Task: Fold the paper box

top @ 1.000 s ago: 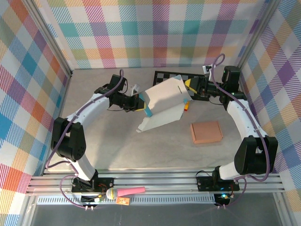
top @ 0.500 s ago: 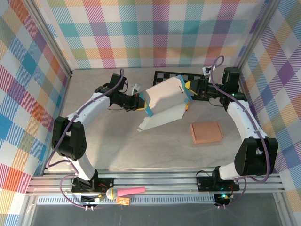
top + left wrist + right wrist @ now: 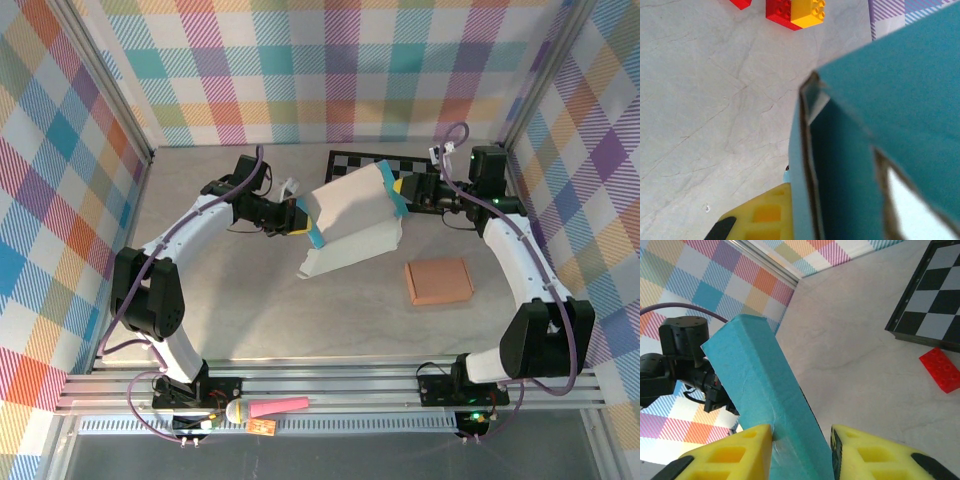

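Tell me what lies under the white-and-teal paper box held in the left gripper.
From above, the white-and-teal paper box covers whatever lies beneath. The left wrist camera, looking past its teal edge, shows grey tabletop and red-and-yellow toy bricks; whether they sit directly under it cannot be told.

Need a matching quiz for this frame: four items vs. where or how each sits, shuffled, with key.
1 paper box
2 tan box
3 checkerboard
4 red brick

A lying flat on the table, right side
B near the back wall
C gripped at one end
D on the table just off the board's edge

Pairs: 1-C, 2-A, 3-B, 4-D
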Available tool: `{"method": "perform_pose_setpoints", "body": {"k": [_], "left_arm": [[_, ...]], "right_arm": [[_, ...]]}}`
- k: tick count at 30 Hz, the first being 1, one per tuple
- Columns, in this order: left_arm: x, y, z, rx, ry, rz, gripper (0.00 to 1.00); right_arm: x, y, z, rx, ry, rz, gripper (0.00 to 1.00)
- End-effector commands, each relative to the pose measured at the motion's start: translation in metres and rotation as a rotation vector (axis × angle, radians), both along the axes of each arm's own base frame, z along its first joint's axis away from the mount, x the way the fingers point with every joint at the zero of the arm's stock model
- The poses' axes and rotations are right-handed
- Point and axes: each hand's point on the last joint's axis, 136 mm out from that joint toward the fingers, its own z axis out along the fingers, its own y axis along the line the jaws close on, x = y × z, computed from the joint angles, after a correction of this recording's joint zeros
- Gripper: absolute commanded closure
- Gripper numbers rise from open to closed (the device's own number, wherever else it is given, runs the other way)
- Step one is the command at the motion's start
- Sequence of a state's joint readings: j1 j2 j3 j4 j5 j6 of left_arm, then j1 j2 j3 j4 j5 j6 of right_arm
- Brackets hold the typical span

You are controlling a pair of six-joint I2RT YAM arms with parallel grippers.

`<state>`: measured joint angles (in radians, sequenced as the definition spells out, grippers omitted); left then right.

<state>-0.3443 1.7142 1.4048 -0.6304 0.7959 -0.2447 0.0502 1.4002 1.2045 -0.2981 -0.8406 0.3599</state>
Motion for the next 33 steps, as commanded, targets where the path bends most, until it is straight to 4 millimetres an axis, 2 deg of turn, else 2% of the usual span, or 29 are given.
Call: {"method": "perform_pose_setpoints", "body": {"k": [1,13,23,33], "left_arm": [[-0.004,-0.004,0.012,-0.030,-0.014,-0.034,1.00],[-0.007,-0.008,0.013,-0.013,-0.021,-0.053,1.00],[-0.010,-0.008,0.015,0.006,-0.027,-0.066,1.00],[-0.013,-0.008,0.019,0.030,-0.043,-0.078,1.00]], "right_arm": [[-0.002,0.001,0.012,-0.060,-0.069,0.004,0.62],[-0.001,0.016,0.007,-0.217,-0.124,0.017,0.63],[-0.004,0.032,-0.006,-0.431,-0.182,0.043,0.65],[0.007,0.030,-0.024,-0.693,-0.218,-0.036,0.65]]}}
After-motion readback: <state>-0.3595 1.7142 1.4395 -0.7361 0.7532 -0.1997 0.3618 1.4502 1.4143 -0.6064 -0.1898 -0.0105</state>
